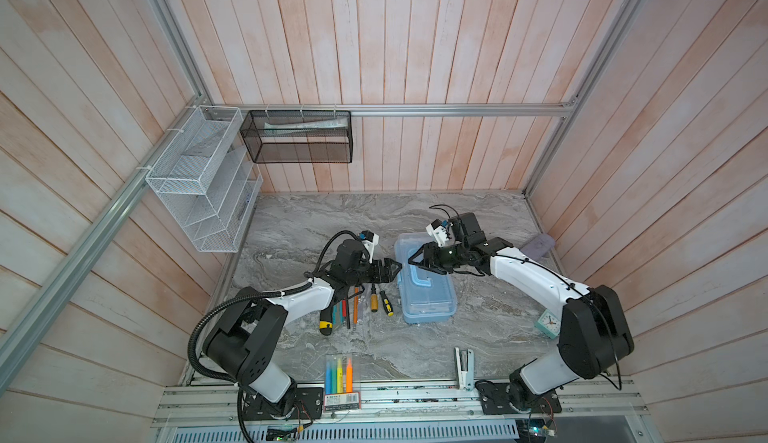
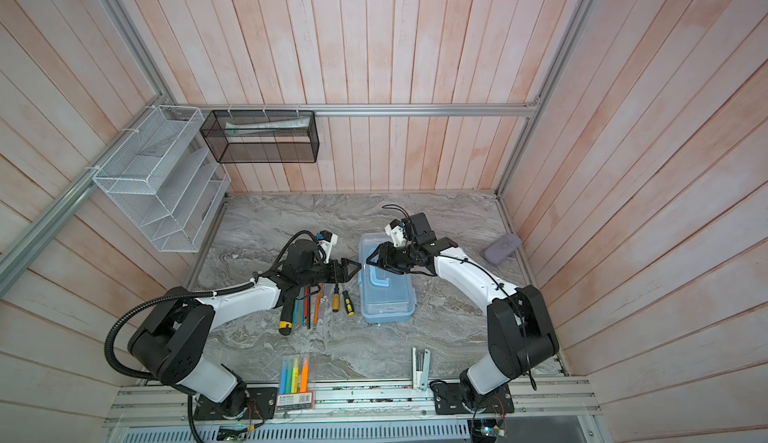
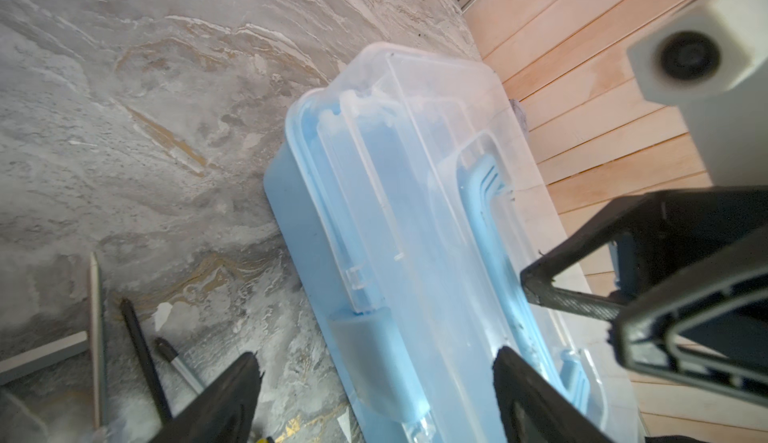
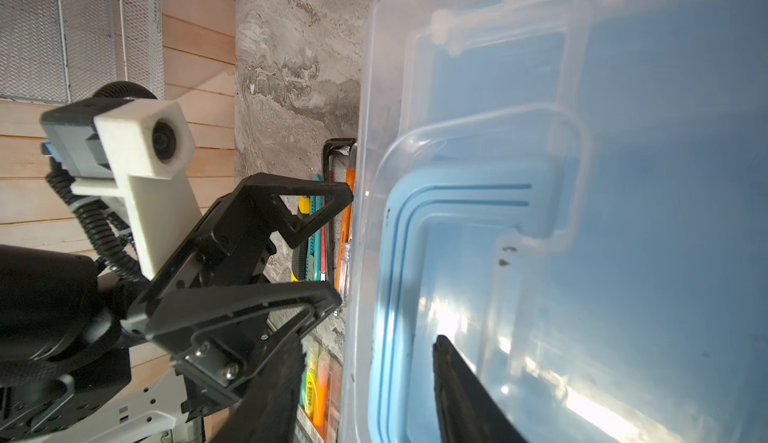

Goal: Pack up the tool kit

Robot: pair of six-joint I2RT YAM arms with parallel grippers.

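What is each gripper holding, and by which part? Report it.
Nothing is held. The left gripper stands open at the tool box edge; the right gripper hangs open over the lid, by the handle.

**A:** What does the left arm (image 1: 299, 299) cover behind the left hand (image 1: 398, 266)?

**B:** The ends nearest that hand of the row of screwdrivers and black hex keys (image 1: 357, 301), and of the yellow-black utility knife (image 1: 325, 323).

**A:** And beneath the right hand (image 1: 411, 262)?

**B:** Part of the blue handle (image 1: 419, 278) on the light blue rectangular plastic box with a clear lid (image 1: 428, 299). Both wrist views cut that box off.

**A:** Anything else?

**B:** The small teal clock (image 1: 547, 323) is half behind the right arm (image 1: 536, 278). The label on the clear pack of coloured highlighters (image 1: 340, 372) is too small to read.
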